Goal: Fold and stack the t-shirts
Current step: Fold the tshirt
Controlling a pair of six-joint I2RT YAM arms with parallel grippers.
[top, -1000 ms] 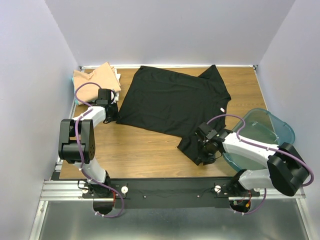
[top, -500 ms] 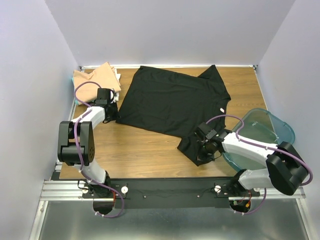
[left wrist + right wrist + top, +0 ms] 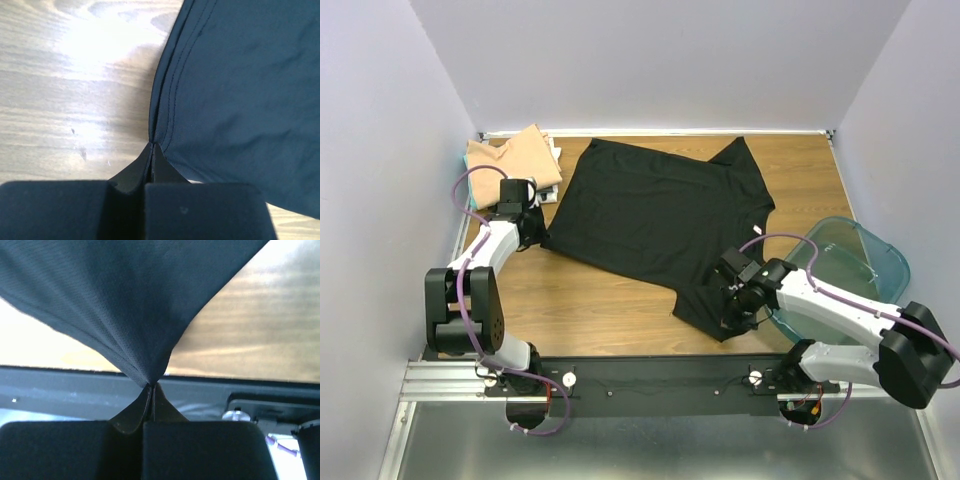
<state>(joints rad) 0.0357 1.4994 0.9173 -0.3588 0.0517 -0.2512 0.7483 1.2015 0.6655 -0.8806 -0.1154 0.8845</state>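
A black t-shirt (image 3: 660, 220) lies spread on the wooden table. My left gripper (image 3: 538, 232) is shut on its left hem corner; the left wrist view shows the stitched hem (image 3: 170, 90) pinched at the fingertips. My right gripper (image 3: 728, 312) is shut on the shirt's near right corner and holds it lifted off the table; the cloth (image 3: 125, 300) hangs from the tips in the right wrist view. A folded tan t-shirt (image 3: 515, 155) lies at the back left corner, with pale cloth beneath it. The black shirt's white tag shows near its right edge.
A clear teal plastic bin (image 3: 850, 270) stands at the right edge beside the right arm. The black rail (image 3: 650, 375) runs along the table's near edge. Grey walls close the back and both sides.
Both grippers pulled the black shirt left and toward the near edge. The left gripper moved left with its corner; the right gripper drew its corner nearer and lifted it. The shirt now lies flatter.
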